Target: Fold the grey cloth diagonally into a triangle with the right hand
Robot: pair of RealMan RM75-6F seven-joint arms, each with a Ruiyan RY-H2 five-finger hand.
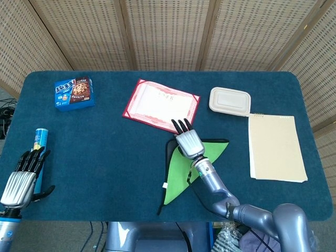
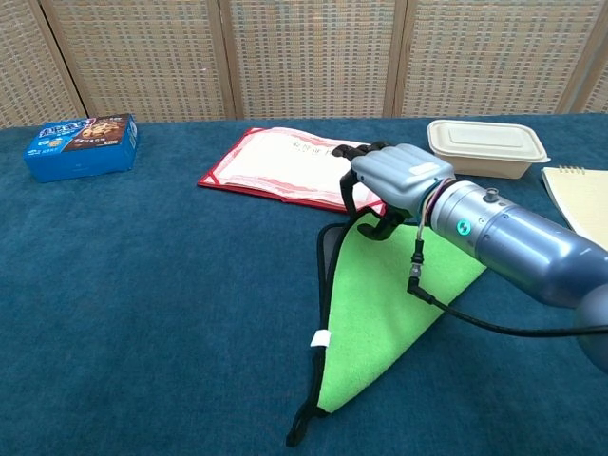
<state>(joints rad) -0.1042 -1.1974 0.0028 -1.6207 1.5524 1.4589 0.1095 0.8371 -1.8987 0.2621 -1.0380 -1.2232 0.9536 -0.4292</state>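
Woven cane screens stand behind a table (image 1: 121,157) covered in dark teal felt. Near its middle lies the cloth (image 2: 385,304), folded into a triangle with its bright green face up and a dark edging along the left side — one long point reaches toward the robot, and a small white tag sits on that left edge. The right hand (image 1: 188,142) is over the far corner of the triangle, knuckles up, its dark fingers (image 2: 353,152) held close together and bent downward beyond the cloth's top edge, toward the red-bordered certificate (image 1: 160,101) just behind. In the chest view the fingertips curve down at the cloth's corner, but whether they pinch the fabric or only hang above it I cannot tell. A black cable runs from the wrist across the green surface. The left hand (image 1: 23,176) is well apart at the table's near left corner, fingers straight and slightly fanned, holding nothing, just beside a blue tube (image 1: 40,140). Further back sit a blue biscuit box (image 1: 74,93), a beige lidded container (image 1: 230,101) and a yellow notepad (image 1: 275,147).
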